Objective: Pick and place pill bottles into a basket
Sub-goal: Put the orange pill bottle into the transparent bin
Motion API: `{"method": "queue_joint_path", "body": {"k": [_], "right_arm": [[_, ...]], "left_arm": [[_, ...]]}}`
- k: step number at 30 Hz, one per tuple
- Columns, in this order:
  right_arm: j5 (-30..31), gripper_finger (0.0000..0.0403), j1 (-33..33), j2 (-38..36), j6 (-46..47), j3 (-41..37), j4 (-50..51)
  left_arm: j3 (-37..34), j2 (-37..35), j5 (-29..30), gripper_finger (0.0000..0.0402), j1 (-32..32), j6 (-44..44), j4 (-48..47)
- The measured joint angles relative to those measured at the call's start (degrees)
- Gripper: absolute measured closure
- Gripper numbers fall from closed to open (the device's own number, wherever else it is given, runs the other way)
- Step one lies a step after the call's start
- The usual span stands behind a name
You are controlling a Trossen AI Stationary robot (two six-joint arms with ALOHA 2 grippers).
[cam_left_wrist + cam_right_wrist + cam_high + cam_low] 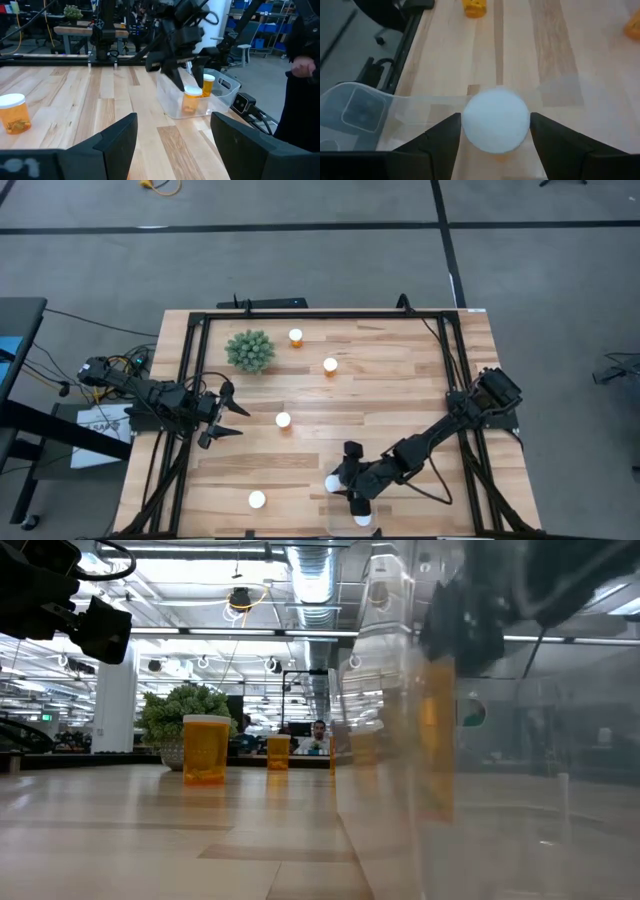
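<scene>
> right gripper (495, 137) sits low over the basket (220, 97) at the near table edge. white cap of a pill bottle (495, 125) is right between its fingers, which are parted about cap-wide. looks like contact on both sides, can't confirm a grip from here.

> second bottle (208, 84) already stands in the basket beside it. left?

> left gripper (172, 137) hovers at the left side of the table (400, 390), fingers apart, holding nothing. four bottles loose on the wood, two near the plant (249, 351).
</scene>
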State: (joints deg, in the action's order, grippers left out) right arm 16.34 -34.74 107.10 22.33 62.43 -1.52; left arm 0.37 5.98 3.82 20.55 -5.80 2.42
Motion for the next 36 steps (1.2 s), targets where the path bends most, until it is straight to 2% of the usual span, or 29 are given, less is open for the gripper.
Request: {"method": "queue_joint_path", "body": {"k": [8,12,15,19,30,36], "right_arm": [[1.0,0.0174,0.1,-0.3,-4.4,7.3,9.6],[4.7,0.0174,0.4,-1.4,-4.4,9.8,14.8],[8.0,0.0174,1.4,-4.9,-4.5,9.9,14.3],[10.8,0.0174,4.2,-10.5,-5.7,6.4,12.9],[9.2,0.0175,15.6,-25.3,-3.7,-12.5,-0.7],[9.1,0.0174,20.2,-29.3,-1.0,-21.1,-4.4]], "left_arm": [[0.0,0.0,0.0,0.0159,0.0,0.0,0.0],[0.0,0.0,0.0,0.0159,0.0,0.0,0.0],[0.0,0.0,0.0,0.0159,0.0,0.0,0.0],[0.0,0.0,0.0,0.0159,0.0,0.0,0.0],[0.0,0.0,0.0,0.0159,0.0,0.0,0.0],[0.0,0.0,0.0,0.0159,0.0,0.0,0.0]]}}
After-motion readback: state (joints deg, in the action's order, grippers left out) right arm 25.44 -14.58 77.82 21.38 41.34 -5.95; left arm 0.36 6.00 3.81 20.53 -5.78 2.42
